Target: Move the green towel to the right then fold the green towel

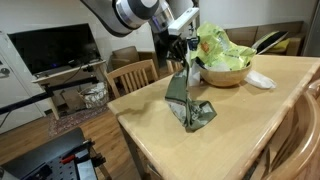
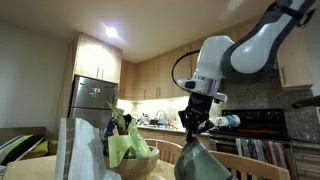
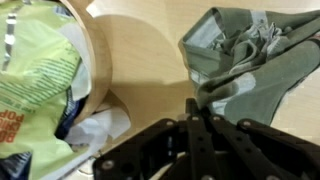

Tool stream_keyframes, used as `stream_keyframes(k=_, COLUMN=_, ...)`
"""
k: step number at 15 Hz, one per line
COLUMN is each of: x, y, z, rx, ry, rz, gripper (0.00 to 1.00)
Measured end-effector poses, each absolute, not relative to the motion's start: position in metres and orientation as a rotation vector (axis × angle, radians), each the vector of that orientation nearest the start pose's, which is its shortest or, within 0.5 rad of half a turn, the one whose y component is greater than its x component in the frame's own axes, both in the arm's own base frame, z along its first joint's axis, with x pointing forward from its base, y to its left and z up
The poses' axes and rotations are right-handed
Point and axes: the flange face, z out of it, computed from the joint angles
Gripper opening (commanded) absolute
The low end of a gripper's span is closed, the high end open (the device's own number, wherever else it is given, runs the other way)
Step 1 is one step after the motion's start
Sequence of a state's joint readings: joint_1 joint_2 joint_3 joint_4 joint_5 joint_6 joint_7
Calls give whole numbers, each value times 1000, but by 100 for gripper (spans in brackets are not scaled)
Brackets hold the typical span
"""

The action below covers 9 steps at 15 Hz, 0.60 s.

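Here the wooden worktop (image 1: 250, 120) fills most of an exterior view, pale and bare apart from a few things at its far end. The white-and-grey arm (image 1: 135, 12) reaches down over it from above; it also shows against kitchen cabinets in the other exterior view.

The wooden bowl (image 1: 225, 75) stands near the far edge of the worktop. It holds a crumpled light green bag (image 3: 35, 70). In the wrist view that bag carries orange print, only partly readable. No other writing or brand is legible anywhere.

The green towel (image 1: 188, 100) hangs just beside the bowl, on the nearer side, without touching it. It is olive-green and soft, drawn up into a narrow peak at the top. Its lower end is bunched in folds on the worktop. The wrist view shows a paler speckled panel gathered in creases (image 3: 245, 55), with darker green bands along the edges.

The gripper (image 1: 181, 66) points down at a slant, its black fingers pressed together on the top fold of the towel.

A crumpled white piece (image 3: 100, 130) lies on the worktop against the foot of the bowl.
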<state>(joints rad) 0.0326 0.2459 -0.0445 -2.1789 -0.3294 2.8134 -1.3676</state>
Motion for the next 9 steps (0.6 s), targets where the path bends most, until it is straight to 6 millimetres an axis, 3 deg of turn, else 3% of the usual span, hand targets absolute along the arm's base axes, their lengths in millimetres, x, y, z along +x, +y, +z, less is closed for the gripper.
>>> stream_keyframes(k=4, x=613, y=-11, z=310, rx=1915, ry=1914, rz=238, gripper=1)
stream_keyframes(k=9, x=616, y=-6, z=265, rx=1956, ry=1956, rz=170, gripper=1)
